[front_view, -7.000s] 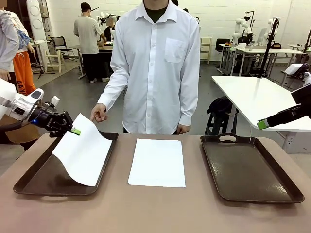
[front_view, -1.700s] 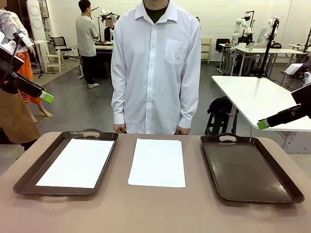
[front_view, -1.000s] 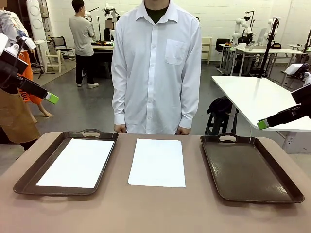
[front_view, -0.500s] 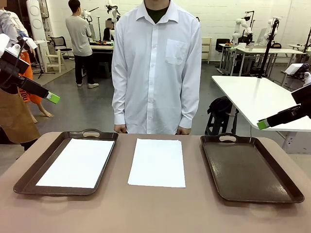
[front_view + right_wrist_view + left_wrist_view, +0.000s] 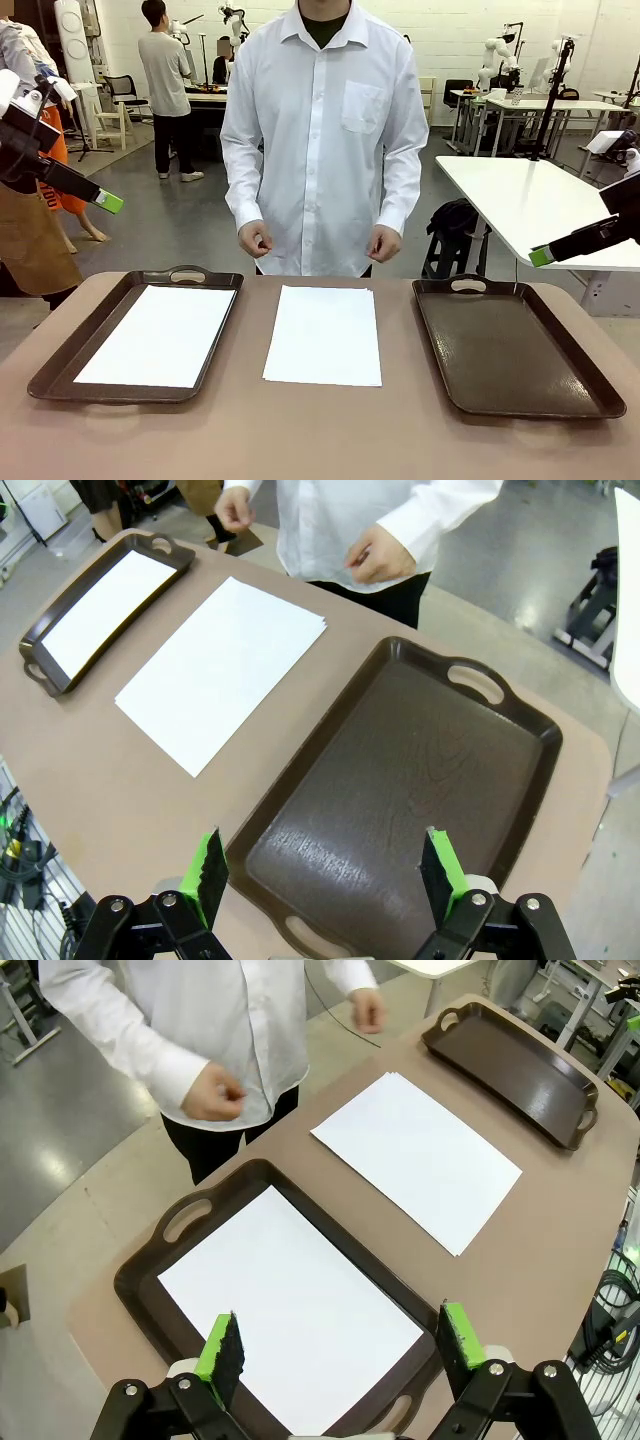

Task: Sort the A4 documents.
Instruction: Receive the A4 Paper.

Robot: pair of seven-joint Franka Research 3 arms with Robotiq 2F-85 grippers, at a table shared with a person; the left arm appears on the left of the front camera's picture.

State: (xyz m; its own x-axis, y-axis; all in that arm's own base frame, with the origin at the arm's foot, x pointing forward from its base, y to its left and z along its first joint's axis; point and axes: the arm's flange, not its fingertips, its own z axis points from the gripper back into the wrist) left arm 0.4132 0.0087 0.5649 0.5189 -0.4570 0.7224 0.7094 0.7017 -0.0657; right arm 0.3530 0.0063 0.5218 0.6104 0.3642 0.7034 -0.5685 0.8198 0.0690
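A stack of white A4 documents [image 5: 323, 334] lies on the table between two dark brown trays, also seen as the paper stack [image 5: 416, 1155] and the white stack [image 5: 222, 666]. One white sheet [image 5: 159, 334] lies flat in the left tray [image 5: 60, 366]; the sheet [image 5: 288, 1312] sits under my left gripper [image 5: 342, 1345], which hangs open high above it. In the front view the left gripper [image 5: 106, 203] is raised at the far left. My right gripper [image 5: 326, 872] is open above the right tray [image 5: 520, 770], which holds nothing. The right gripper [image 5: 541, 257] hovers off the table's right side.
A person in a white shirt stands at the far edge, both hands [image 5: 256, 240] raised in loose fists above the table. A white table [image 5: 530, 205] stands behind on the right. Bare tabletop [image 5: 320, 430] runs along the near edge.
The person's hands have lifted from hanging at the table edge to waist height. Both arms have stayed still over the last second.
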